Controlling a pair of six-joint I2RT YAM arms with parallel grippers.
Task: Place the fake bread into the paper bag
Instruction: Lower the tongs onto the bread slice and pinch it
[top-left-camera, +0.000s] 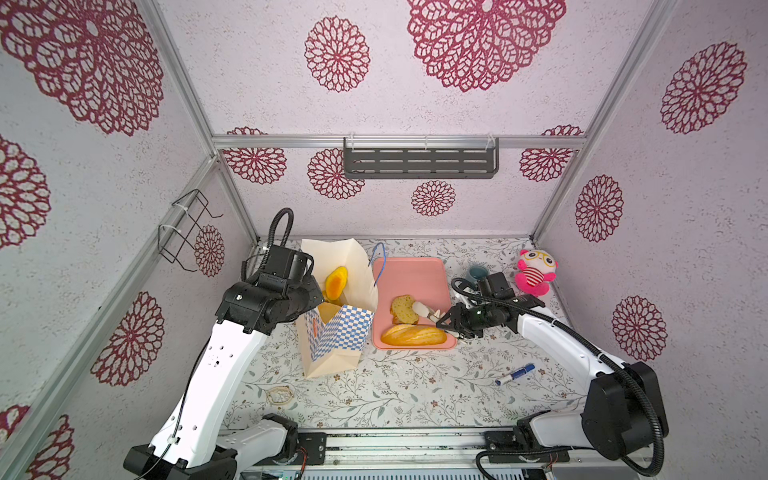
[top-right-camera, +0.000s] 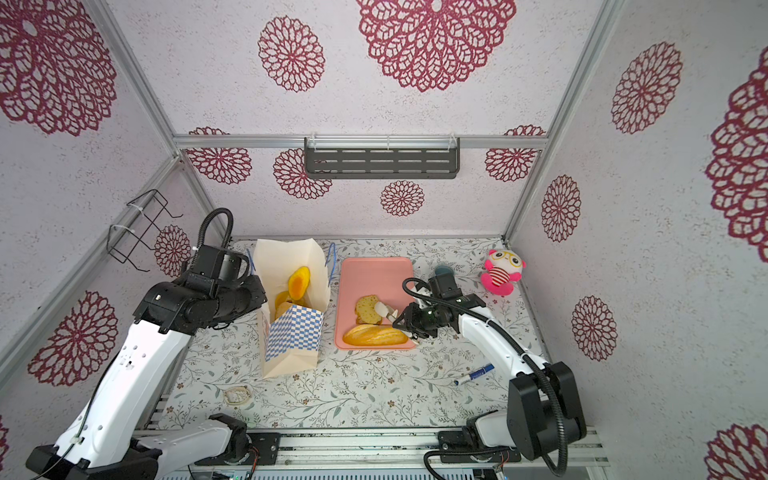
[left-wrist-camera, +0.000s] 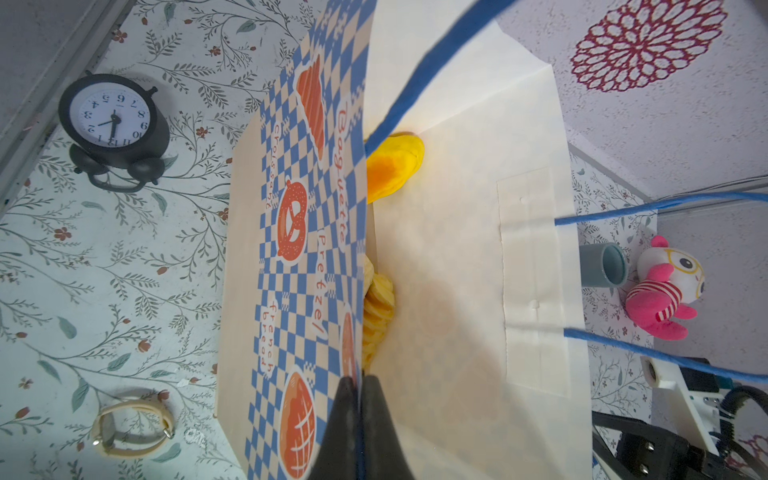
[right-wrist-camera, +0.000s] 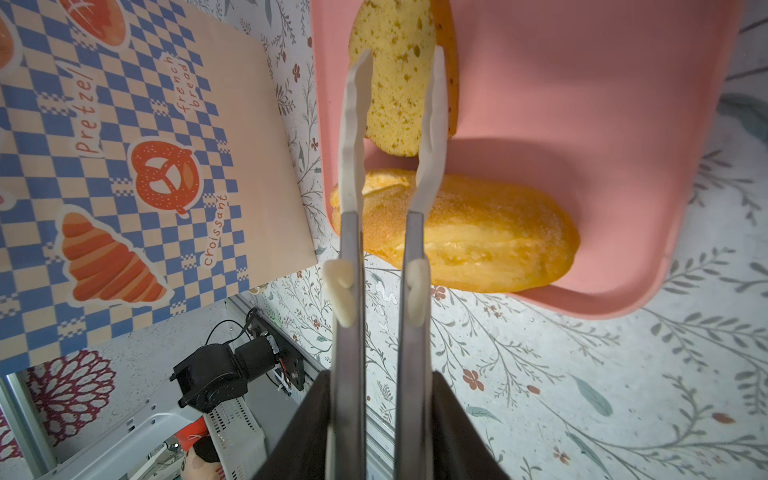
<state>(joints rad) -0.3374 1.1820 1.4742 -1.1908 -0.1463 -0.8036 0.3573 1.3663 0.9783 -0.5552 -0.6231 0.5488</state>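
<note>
- My left gripper (left-wrist-camera: 359, 380) is pinched together on the top edge of the paper bag (top-left-camera: 332, 345), one finger on each side of its checkered wall.
- My right gripper (right-wrist-camera: 380, 386) is clamped on a pair of tongs (right-wrist-camera: 350, 249). Their white tips stand apart, one on either side of the speckled slice (right-wrist-camera: 395, 83). I cannot tell whether they touch it.
- The paper bag stands upright, left of centre in both top views, just beside the left edge of the pink tray (top-left-camera: 411, 274). It is cream paper with a blue-and-white checkered band, orange pastry drawings and thin blue cord handles (top-left-camera: 380, 257). Its mouth is open.
- The fake bread is glossy and golden yellow. The long loaf (top-left-camera: 413, 334) has a browner sugared crust. It lies along the tray's near edge, at the centre of both top views.
- The speckled slice lies on the tray just behind the loaf.
- Inside the bag are a bright yellow-orange ridged piece (left-wrist-camera: 392, 166) and, lower down, a pale fluted piece (left-wrist-camera: 376, 311).
- Count: one bag, one tray, one pair of tongs.
- Bread in view: one loaf, two pieces in the bag, and the speckled bread, which looks like two overlapping slices in a top view (top-left-camera: 403, 309), though I cannot be sure.
- Also one each: a pink plush toy (top-left-camera: 536, 272), a blue marker (top-left-camera: 515, 374), a black clock (left-wrist-camera: 110, 120) and a wristwatch (left-wrist-camera: 133, 428).
</note>
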